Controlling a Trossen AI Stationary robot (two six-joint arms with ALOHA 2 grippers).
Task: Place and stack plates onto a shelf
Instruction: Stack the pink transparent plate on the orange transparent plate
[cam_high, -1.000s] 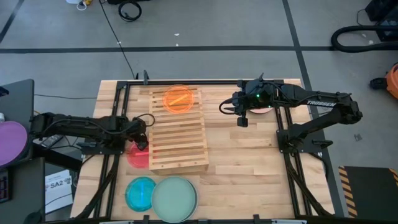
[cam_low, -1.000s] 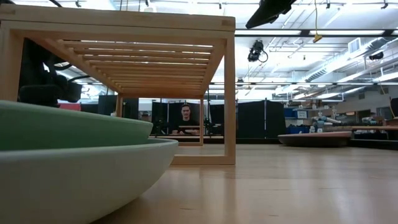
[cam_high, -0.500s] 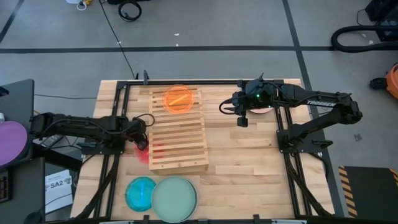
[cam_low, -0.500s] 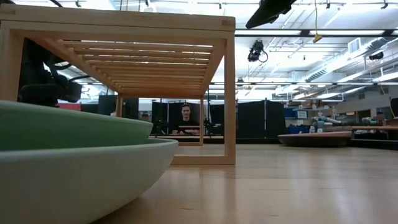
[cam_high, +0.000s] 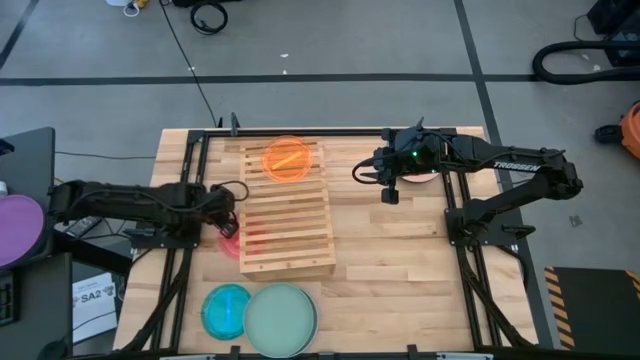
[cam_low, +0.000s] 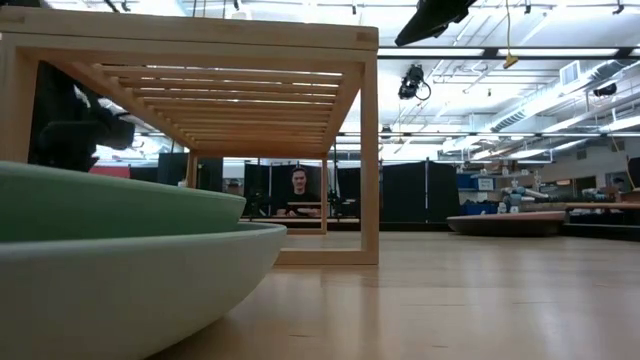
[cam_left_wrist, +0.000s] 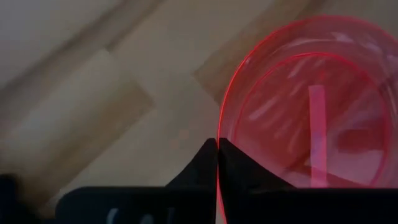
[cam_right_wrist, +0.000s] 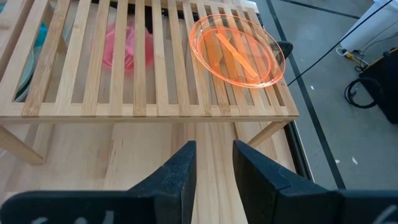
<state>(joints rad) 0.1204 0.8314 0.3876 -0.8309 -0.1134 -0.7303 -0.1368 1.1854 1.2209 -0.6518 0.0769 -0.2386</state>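
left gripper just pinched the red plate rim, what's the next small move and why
Probably lift the red plate a little off the table. The left gripper is shut on its rim at the shelf's left edge, with part of the plate lying under the slats. It likely has to come up and clear of the frame before it can go on top, where the orange plate already sits.
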